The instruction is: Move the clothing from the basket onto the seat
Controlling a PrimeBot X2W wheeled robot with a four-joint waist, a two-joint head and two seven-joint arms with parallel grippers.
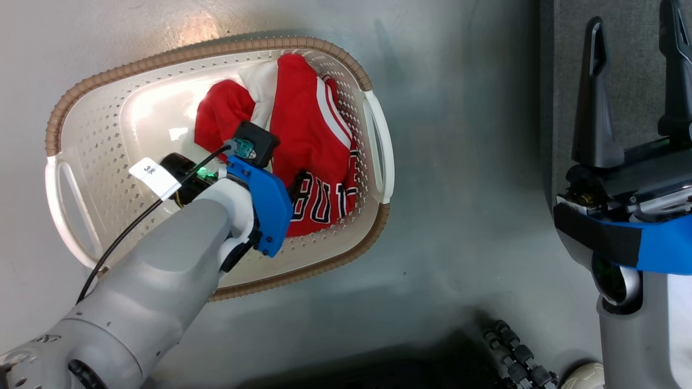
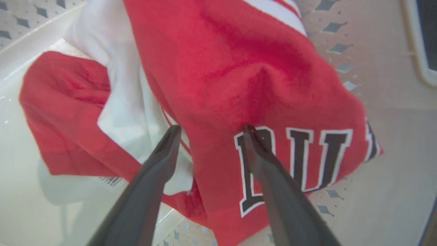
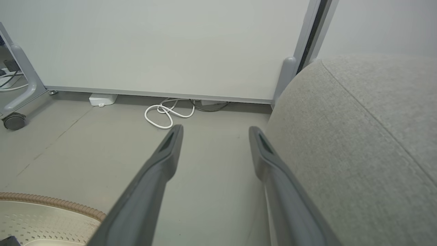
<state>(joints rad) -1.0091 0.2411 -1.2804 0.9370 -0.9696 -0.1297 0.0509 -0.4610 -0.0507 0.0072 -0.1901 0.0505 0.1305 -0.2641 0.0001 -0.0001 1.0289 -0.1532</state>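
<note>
We are at the first pick. Both pieces of clothing lie inside the basket (image 1: 162, 59), bunched toward its far right wall: the red jersey (image 1: 319, 162) with black, white-edged letters on top, and a second red garment (image 1: 221, 116) toward the basket's middle. White cloth shows between them.

The left tool (image 2: 210, 129) is down in the basket with its fingers spread wide and holding nothing. Its tips sit either side of a raised fold of the jersey, just above the lettering. The right tool (image 3: 215, 130) is also wide open and empty. It hangs outside the basket on its right, beside the grey seat (image 3: 358, 136).

As we judge it, the next move is to close the left tool on that fold, lift until the cloth clears the basket's wall, then carry it across to the seat. The second garment may drag along.

Some things we cannot make out:
- In the head view the wrist housing covers most of the left tool's fingers.
- We cannot tell whether the tips press the fabric or merely meet it.
- Folds cut off the lettering.
- We cannot tell whether the white cloth belongs to either garment.
- We see just one corner of the seat.
</note>
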